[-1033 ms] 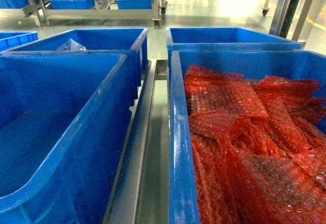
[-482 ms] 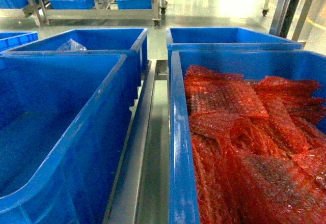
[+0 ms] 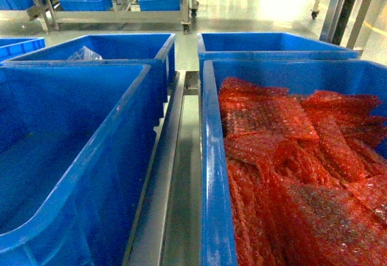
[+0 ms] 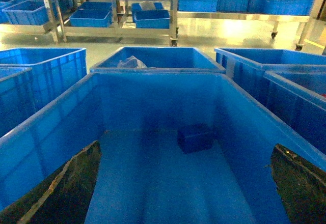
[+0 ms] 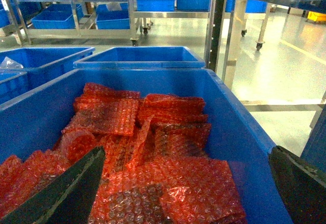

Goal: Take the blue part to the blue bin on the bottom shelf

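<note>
We count one blue part (image 4: 195, 138) on the floor of the near-left bin (image 4: 153, 183), toward 12 o'clock, and one bin of red bubble-wrap bags (image 5: 147, 152) at right. Both grippers, left (image 4: 183, 193) and right (image 5: 186, 193), show fingers spread, holding nothing. Only the left gripper differs from the earlier frame: it has opened.

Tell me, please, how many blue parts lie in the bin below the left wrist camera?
1. The blue part lies on the bin floor near the far wall, slightly right of centre. The left fingers cover both near corners, so more may be hidden.
</note>
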You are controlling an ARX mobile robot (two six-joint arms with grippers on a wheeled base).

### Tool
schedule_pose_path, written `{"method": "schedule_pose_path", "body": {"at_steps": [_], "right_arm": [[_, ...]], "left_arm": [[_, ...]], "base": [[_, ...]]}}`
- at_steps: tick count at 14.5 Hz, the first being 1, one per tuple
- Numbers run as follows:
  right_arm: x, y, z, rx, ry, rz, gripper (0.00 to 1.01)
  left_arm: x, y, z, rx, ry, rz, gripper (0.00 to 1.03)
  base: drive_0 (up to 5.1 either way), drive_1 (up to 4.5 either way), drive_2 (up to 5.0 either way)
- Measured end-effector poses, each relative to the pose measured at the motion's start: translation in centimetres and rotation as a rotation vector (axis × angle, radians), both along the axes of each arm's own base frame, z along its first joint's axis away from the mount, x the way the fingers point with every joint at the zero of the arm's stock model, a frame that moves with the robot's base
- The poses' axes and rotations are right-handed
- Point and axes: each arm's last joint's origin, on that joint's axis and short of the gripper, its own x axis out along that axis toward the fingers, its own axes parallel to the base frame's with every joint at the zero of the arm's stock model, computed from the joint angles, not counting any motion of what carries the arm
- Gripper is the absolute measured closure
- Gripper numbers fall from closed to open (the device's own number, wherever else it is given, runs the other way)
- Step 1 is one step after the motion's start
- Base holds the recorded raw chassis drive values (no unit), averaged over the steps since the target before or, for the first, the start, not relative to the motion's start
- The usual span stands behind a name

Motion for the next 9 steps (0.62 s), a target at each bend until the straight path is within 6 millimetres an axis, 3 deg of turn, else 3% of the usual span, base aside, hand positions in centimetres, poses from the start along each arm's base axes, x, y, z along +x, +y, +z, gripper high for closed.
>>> {"method": "schedule_pose_path", "body": {"at_steps": [9], "right_arm": [[0.0, 0.0, 0.0, 0.0, 0.0, 0.0, 0.03]], "left_arm": [[0.0, 0.0, 0.0, 0.0, 0.0, 0.0, 0.05]], "base": [[0.0, 0.0, 0.0]]}}
